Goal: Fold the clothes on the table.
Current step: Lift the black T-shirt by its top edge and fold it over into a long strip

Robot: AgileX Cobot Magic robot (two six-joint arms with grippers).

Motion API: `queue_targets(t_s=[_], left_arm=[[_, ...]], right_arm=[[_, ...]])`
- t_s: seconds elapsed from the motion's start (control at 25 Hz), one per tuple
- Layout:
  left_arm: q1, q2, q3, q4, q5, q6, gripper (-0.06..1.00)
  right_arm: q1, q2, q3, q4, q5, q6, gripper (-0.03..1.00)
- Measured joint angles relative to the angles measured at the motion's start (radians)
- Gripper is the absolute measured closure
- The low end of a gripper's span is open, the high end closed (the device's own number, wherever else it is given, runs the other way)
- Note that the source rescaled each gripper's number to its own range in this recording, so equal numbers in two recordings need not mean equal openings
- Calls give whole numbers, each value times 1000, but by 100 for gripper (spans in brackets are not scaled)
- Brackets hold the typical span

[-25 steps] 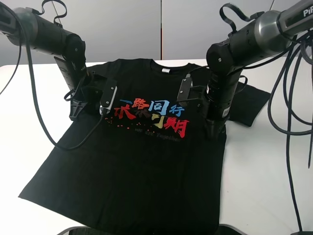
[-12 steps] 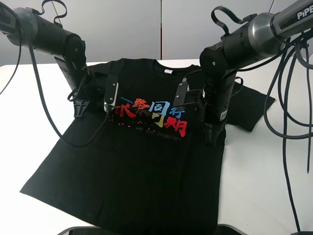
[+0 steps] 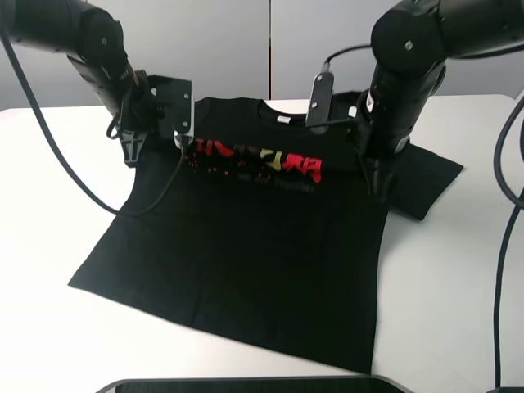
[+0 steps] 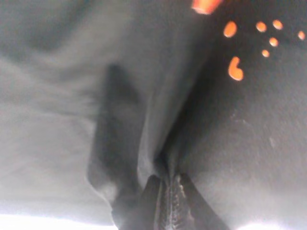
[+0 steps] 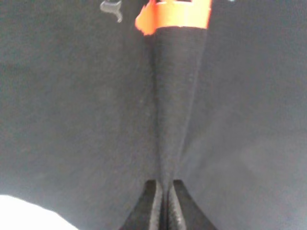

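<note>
Black T-shirt [image 3: 237, 246], folds pinched between fingers [image 5: 151, 206]

Your table [image 3: 458, 278] is a plain white top, much wider than what it carries. One thing lies on it: a black shirt [image 3: 246, 254], front up, collar toward the far edge, hem toward you and slanting. On the right its sleeve [image 3: 426, 176] lies flat on the white. The chest print [image 3: 258, 160] is squeezed into a narrow band. A dark rim [image 3: 246, 383] shows at the near edge; you cannot tell what it is.
</note>
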Motion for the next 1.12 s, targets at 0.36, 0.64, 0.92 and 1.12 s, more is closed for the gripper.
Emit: queue_targets(t_s=[0.36, 0.64, 0.92, 1.12], left_arm=[[-4, -109, -115, 68, -9, -147, 94], [-4, -121, -221, 116, -41, -213, 94], [-11, -121, -307, 146, -132, -251, 94], [-11, -121, -328, 194, -176, -253, 94]], right_arm=[[1, -136, -107, -233, 54, 94, 97], [-73, -140, -244, -267, 23, 100, 97], [-189, -140, -297, -267, -74, 83, 97], [-199, -128, -301, -290, -132, 63, 97]])
